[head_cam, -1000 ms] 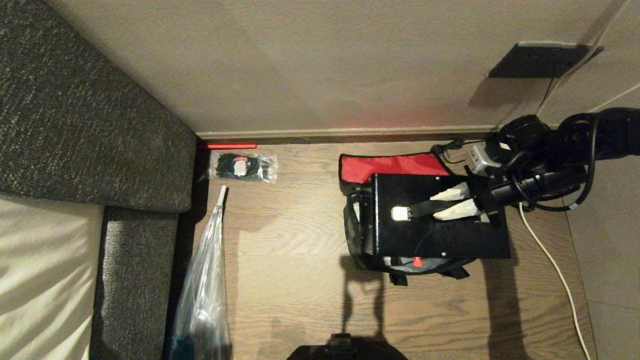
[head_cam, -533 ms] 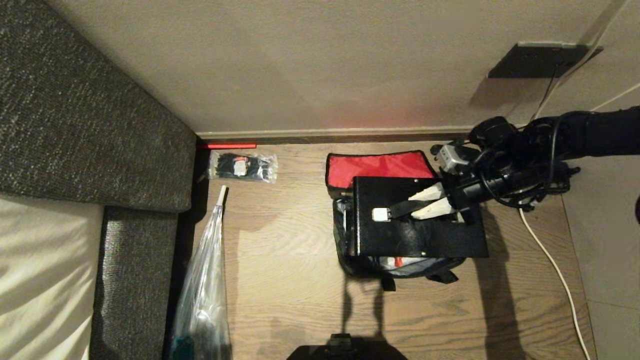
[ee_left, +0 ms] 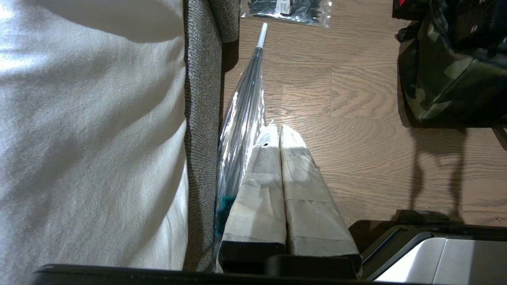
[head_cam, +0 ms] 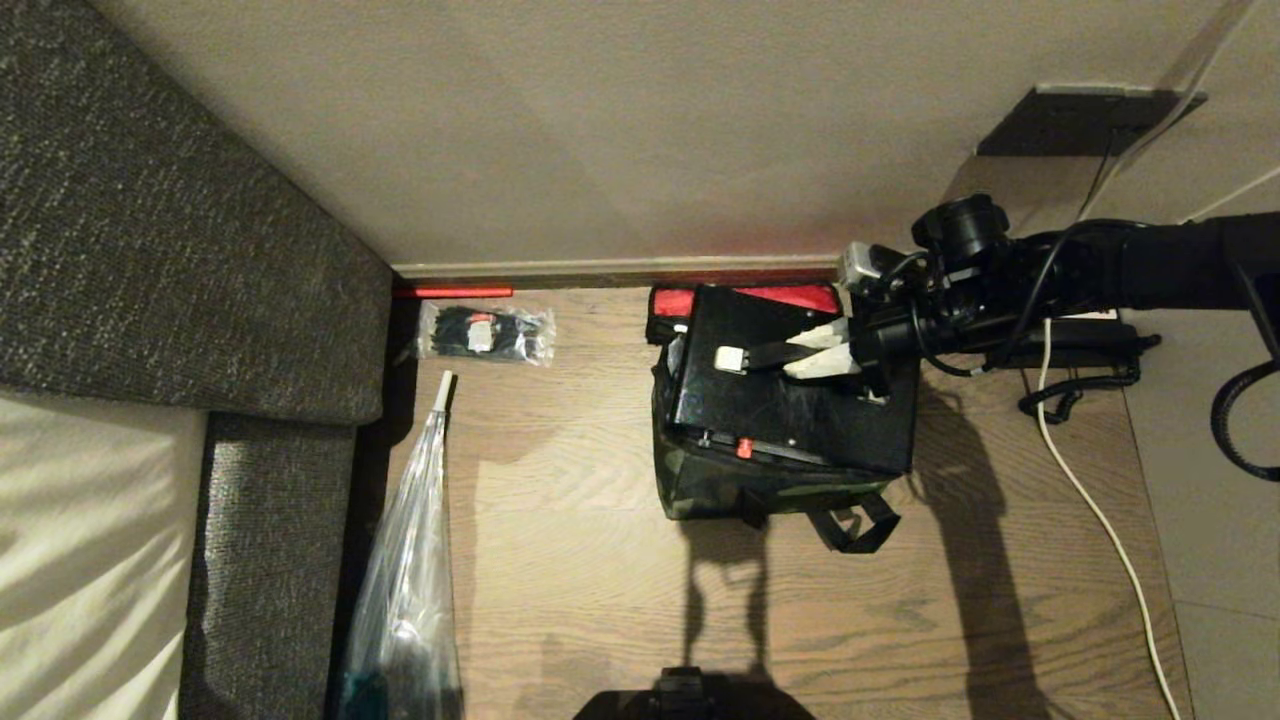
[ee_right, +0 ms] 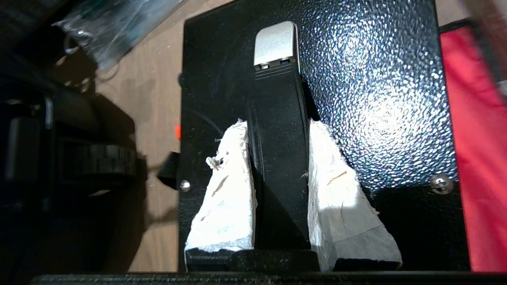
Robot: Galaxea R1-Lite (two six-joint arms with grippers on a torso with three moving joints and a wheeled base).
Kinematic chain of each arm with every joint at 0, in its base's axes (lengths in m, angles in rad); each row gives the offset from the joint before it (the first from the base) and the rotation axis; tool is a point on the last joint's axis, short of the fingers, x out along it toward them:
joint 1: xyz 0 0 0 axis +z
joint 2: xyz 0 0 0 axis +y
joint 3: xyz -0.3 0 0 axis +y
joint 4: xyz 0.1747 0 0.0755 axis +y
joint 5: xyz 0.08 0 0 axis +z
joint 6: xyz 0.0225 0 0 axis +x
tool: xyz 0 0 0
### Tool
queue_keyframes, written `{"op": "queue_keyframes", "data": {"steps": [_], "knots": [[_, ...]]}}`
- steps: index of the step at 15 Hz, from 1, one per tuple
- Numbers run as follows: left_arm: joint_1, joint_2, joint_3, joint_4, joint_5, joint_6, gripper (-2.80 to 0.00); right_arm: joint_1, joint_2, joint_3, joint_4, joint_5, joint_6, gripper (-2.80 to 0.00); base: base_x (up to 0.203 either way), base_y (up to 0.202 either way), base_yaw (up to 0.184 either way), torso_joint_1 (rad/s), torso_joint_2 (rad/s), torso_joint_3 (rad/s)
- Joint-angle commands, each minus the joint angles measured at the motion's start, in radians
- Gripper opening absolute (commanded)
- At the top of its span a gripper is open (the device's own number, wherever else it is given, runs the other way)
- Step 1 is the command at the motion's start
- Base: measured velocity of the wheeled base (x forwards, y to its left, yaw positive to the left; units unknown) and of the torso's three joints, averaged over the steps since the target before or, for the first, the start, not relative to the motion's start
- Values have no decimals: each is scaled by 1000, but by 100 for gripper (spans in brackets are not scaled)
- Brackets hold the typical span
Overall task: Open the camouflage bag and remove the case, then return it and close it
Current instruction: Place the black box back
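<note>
One case [head_cam: 800,420], gripped by the right gripper [head_cam: 818,350], over one camouflage bag [head_cam: 770,490].

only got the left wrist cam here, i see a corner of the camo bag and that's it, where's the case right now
Observer: The case hangs from the right gripper, over the open top of the camouflage bag.
Operator: gripped how
Observer: The right wrist view shows the fingers shut on the handle on the case's top, one on each side.
Operator: lid out of the way
Observer: Yes, the red lid lining shows behind the case, folded back toward the wall.
Operator: left arm doing anything
Observer: It is absent from the head view; the left gripper is shut, well above the floor.
</note>
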Motion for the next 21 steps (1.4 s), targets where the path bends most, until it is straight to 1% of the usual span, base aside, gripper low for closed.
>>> {"op": "queue_keyframes", "data": {"steps": [1, 2, 6, 9, 11, 14, 16, 19, 21], "knots": [[1, -2, 2, 0, 0, 0, -280, 0, -1, 58, -2, 1, -13, -280, 0, 0, 0, 0, 0, 0], [1, -2, 2, 0, 0, 0, -280, 0, 0, 75, -2, -12, -23, -280, 0, 0, 0, 0, 0, 0], [1, -2, 2, 0, 0, 0, -280, 0, 2, 96, 0, -21, -21, -280, 0, 0, 0, 0, 0, 0], [1, -2, 2, 0, 0, 0, -280, 3, 14, 161, -3, -44, -27, -280, 0, 0, 0, 0, 0, 0], [1, -2, 2, 0, 0, 0, -280, 11, 33, 168, -1, -55, -23, -280, 0, 0, 0, 0, 0, 0], [1, -2, 2, 0, 0, 0, -280, 10, 36, 179, -55, -58, -23, -280, 0, 0, 0, 0, 0, 0], [1, -2, 2, 0, 0, 0, -280, 10, 53, 183, -59, -74, -18, -280, 0, 0, 0, 0, 0, 0], [1, -2, 2, 0, 0, 0, -280, 10, 68, 184, -87, -77, -13, -280, 0, 0, 0, 0, 0, 0], [-1, -2, 2, 0, 0, 0, -280, 10, 67, 220, -118, -77, -16, -280, 0, 0, 0, 0, 0, 0]]}}
